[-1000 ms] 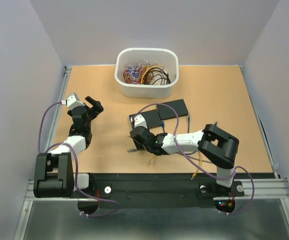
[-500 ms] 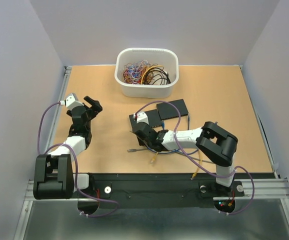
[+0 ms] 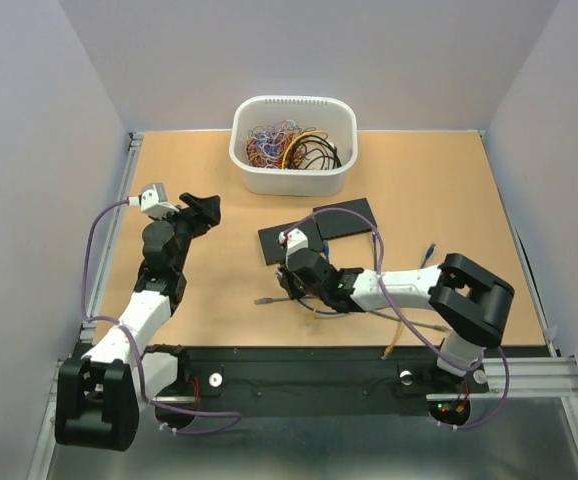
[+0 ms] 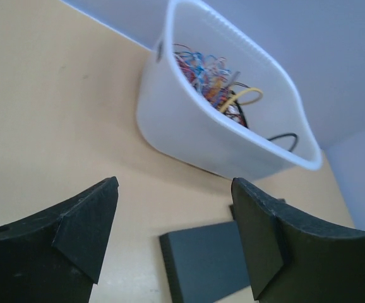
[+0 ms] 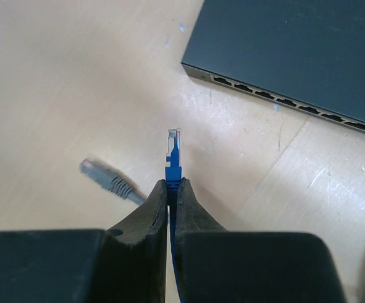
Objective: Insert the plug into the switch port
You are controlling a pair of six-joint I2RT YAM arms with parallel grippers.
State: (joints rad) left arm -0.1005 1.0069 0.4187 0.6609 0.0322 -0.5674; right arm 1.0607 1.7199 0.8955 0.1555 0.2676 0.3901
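One tan tabletop (image 3: pixel 449 190) sits between pale lavender walls (image 3: pixel 39 120).

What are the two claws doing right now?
Left gripper: open, holding nothing.
Right gripper: shut on the blue cable just behind its connector.

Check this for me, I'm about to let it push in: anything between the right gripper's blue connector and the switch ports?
Nothing visible. Bare table lies between the blue connector, pinched in the right gripper, and the ports along the switch edge. The grey connector lies off to the side.
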